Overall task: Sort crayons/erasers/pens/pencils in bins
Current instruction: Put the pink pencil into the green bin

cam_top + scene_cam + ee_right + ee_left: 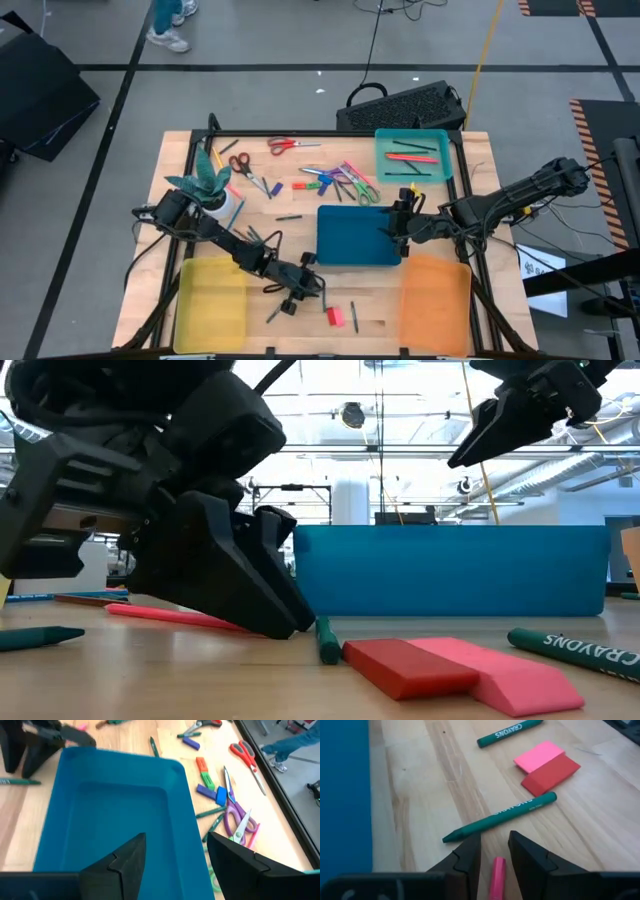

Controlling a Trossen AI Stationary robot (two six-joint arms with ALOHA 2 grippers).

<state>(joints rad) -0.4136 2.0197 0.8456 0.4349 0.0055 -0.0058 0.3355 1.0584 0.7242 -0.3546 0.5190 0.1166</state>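
The left gripper (493,854) sits low on the table, its narrowly parted fingers straddling a pink crayon (497,879), with a green crayon (501,816) just ahead. The red eraser (551,772) and pink eraser (538,755) lie touching, a little beyond. The right gripper (176,854) hangs half open and empty over the dark blue bin (115,810).

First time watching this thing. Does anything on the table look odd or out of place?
A potted plant stands among the stationery, beside the left arm. Otherwise only unsorted clutter: scissors, crayons and erasers loose on the table.
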